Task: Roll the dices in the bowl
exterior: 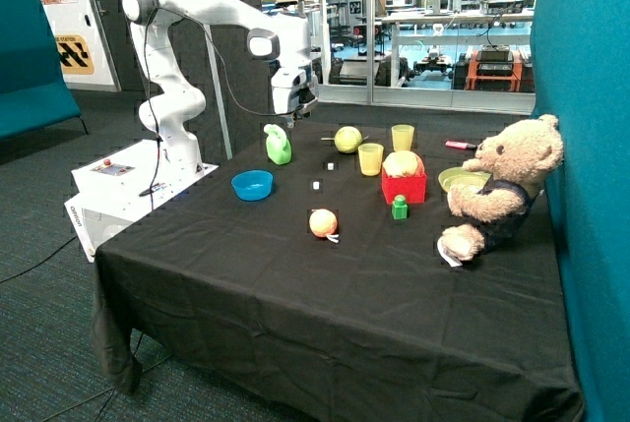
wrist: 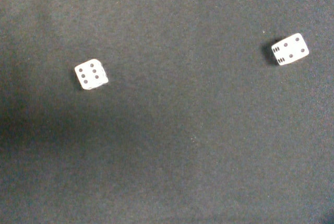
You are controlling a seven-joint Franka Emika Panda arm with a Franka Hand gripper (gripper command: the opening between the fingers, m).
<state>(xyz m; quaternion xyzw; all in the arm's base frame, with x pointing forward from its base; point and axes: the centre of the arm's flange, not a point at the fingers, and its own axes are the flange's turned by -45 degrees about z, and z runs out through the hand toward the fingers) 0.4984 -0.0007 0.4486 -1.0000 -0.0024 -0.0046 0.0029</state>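
Two small white dice lie on the black cloth, one (exterior: 331,165) nearer the far edge, the other (exterior: 316,185) closer to the middle. The wrist view shows both from above, one die (wrist: 91,74) and the other (wrist: 290,49), well apart. The blue bowl (exterior: 252,184) stands empty on the cloth, beside the dice on the robot-base side. My gripper (exterior: 292,117) hangs high above the dice, and holds nothing that I can see.
Around the dice stand a green fruit (exterior: 347,139), two yellow cups (exterior: 370,158), a red box (exterior: 405,187), a green block (exterior: 400,208) and a peach-coloured fruit (exterior: 323,222). A teddy bear (exterior: 502,186) and a yellow-green bowl (exterior: 461,178) sit at the side.
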